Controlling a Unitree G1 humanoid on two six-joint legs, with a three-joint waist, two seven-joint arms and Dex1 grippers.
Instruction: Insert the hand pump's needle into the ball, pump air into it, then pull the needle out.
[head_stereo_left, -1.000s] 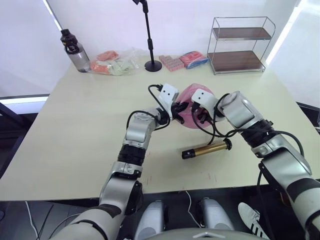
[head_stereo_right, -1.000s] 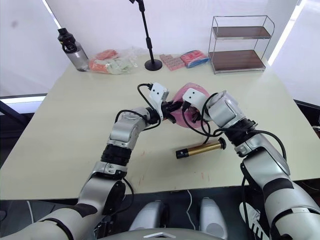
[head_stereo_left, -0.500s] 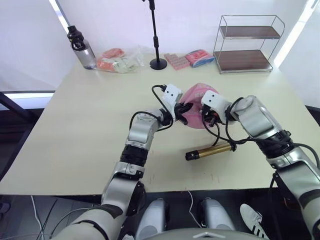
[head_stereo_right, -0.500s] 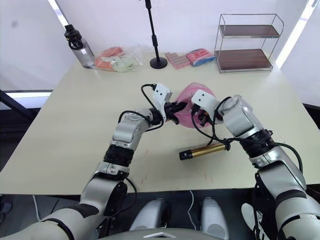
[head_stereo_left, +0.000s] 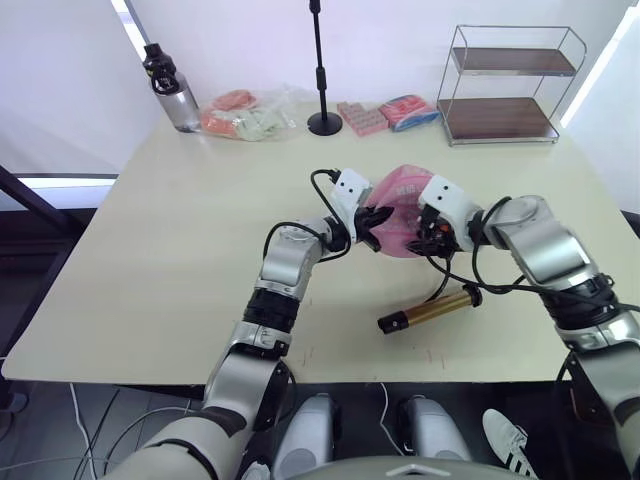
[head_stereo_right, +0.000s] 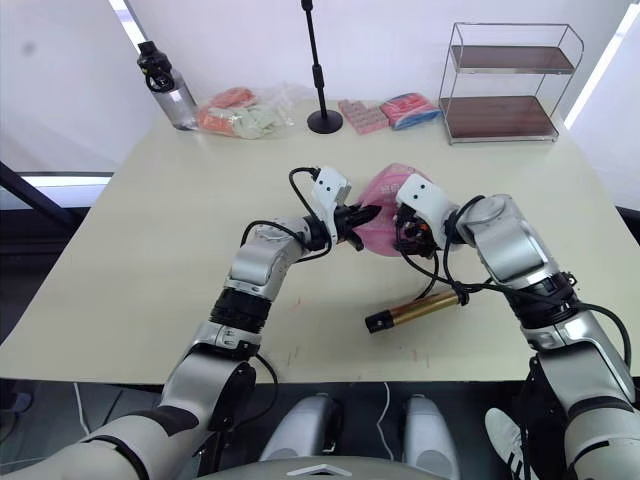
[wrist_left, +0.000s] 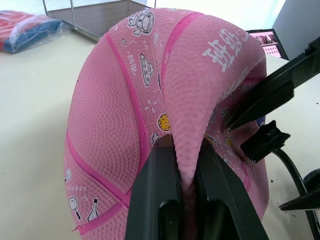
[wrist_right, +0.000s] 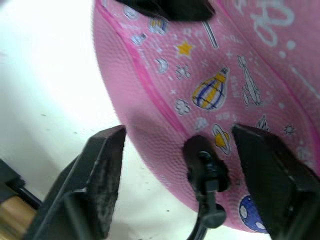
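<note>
The left fingers (wrist_left: 165, 200) pinch a fold of the ball (wrist_left: 150, 100). The right fingers (wrist_right: 105, 175) are spread, the needle's fitting (wrist_right: 202, 167) between them against the ball. The pump (head_stereo_left: 430, 309) lies on the desk (head_stereo_left: 150, 250) below them.

One table (head_stereo_left: 150, 260), bearing:
- one pink ball (head_stereo_left: 398, 205)
- one hand pump (head_stereo_left: 428, 311), near the ball
- one water bottle (head_stereo_left: 170, 88)
- one black stand pole (head_stereo_left: 322, 70)
- one two-tier wire shelf (head_stereo_left: 510, 85)
- several wrapped packets (head_stereo_left: 245, 115) behind the ball; exact count unclear.
</note>
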